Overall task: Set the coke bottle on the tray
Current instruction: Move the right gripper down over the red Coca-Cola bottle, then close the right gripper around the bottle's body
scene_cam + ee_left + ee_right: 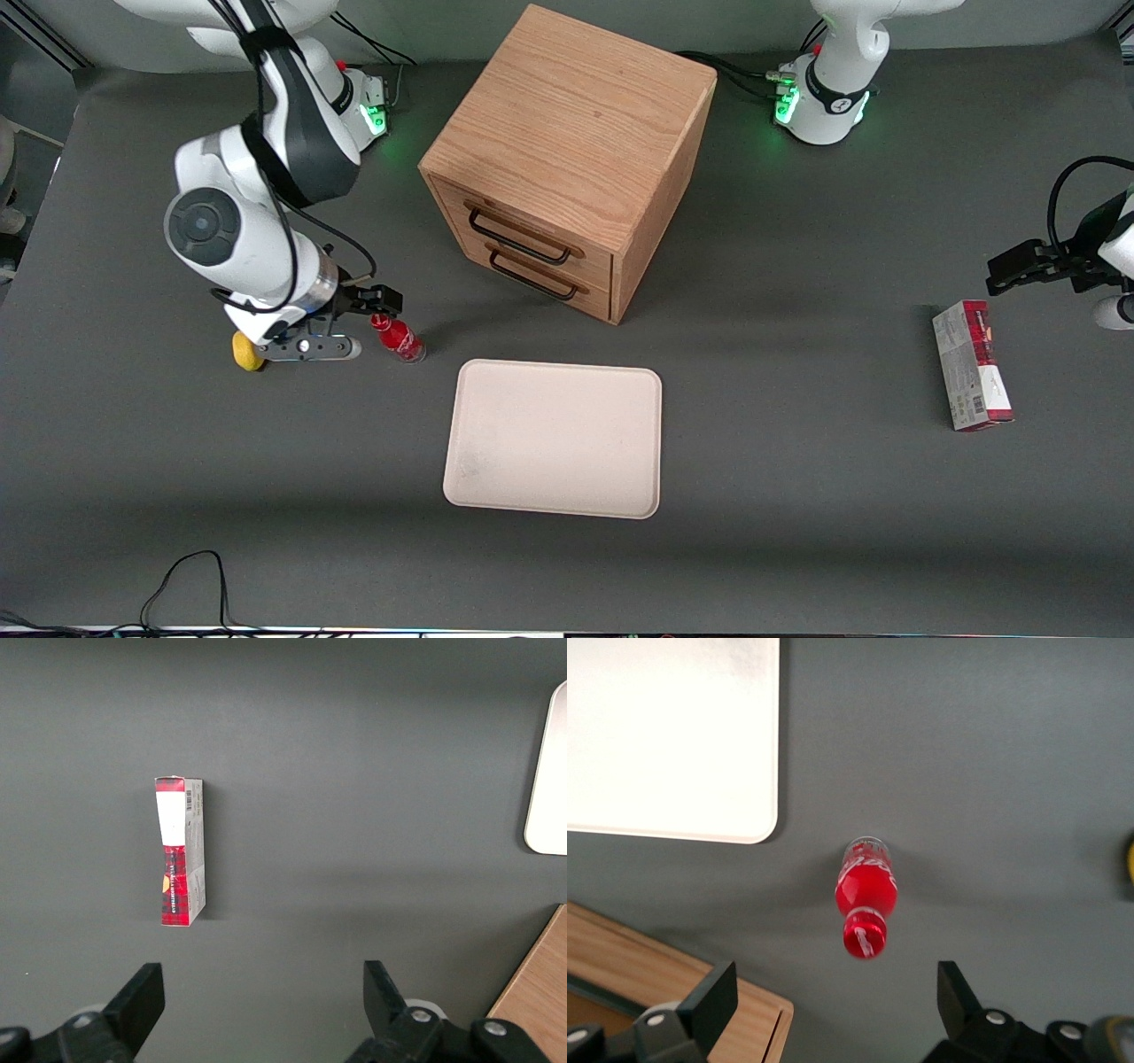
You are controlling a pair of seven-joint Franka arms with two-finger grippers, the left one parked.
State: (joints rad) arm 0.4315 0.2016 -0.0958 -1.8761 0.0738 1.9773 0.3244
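Observation:
The coke bottle (399, 338) is small and red with a red cap and white lettering. It stands upright on the dark table beside a corner of the cream tray (554, 439), a little farther from the front camera than the tray. My right gripper (370, 319) hangs high above the bottle and a little to its side, open and empty. In the right wrist view the bottle (866, 899) stands just outside the gap between the spread fingers (713, 1001), with the tray's rounded corner (700, 753) close to it. The tray holds nothing.
A wooden two-drawer cabinet (567, 151) stands farther from the front camera than the tray; its edge shows in the right wrist view (656, 983). A yellow lemon-like object (246, 352) lies under the working arm. A red-and-grey carton (972, 365) lies toward the parked arm's end.

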